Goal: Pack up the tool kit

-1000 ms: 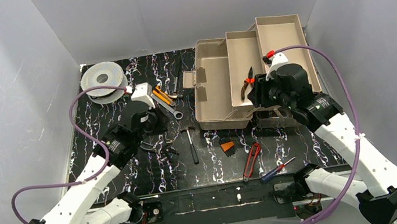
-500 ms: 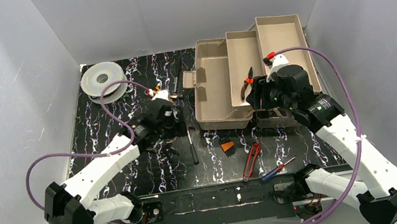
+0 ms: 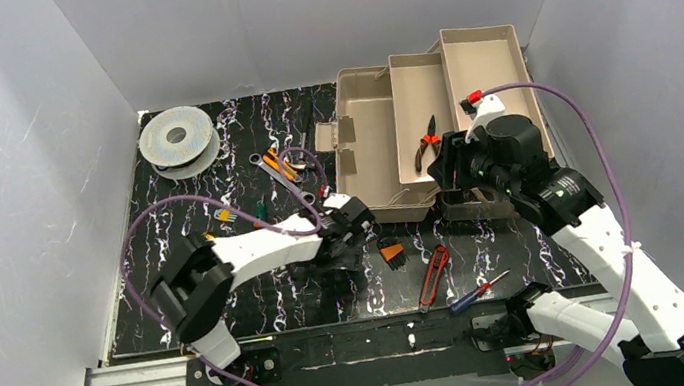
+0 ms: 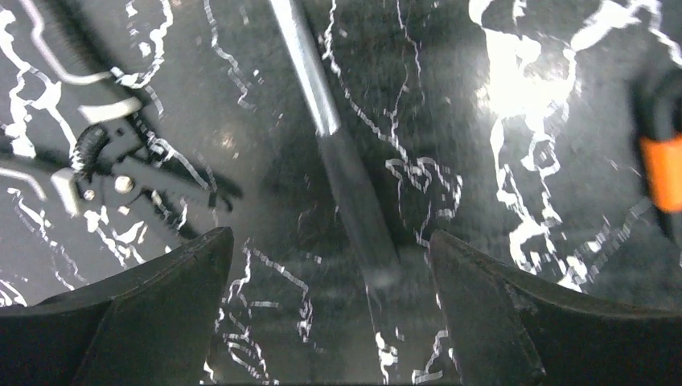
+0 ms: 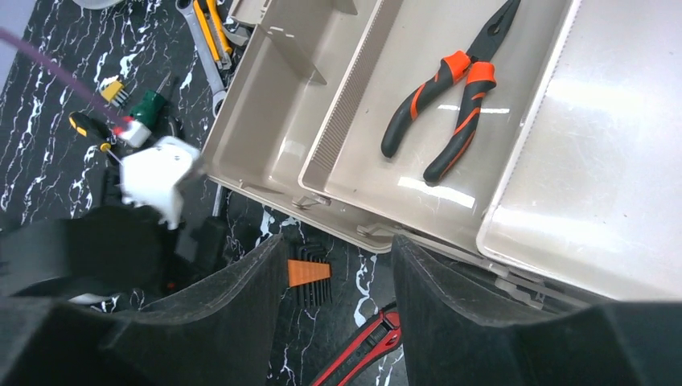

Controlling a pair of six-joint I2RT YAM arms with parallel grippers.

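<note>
The tool kit is a beige box, open at the back right with its trays folded out. Orange-handled pliers lie in the middle tray. My left gripper is open low over the black mat. Between its fingers lies a tool with a metal shaft and dark handle, not touched. In the top view the left gripper is just in front of the kit's near left corner. My right gripper is open and empty, hanging over the kit's front edge; from above the right gripper shows there.
An orange hex key set, a red utility knife and a red-and-blue screwdriver lie on the mat in front of the kit. Black pliers lie left of my left gripper. Wrenches and a grey wire spool sit further back left.
My left arm has swung from the wrenches at the back left to the middle of the mat, and its gripper has gone from shut to open. The right arm has barely moved.
</note>
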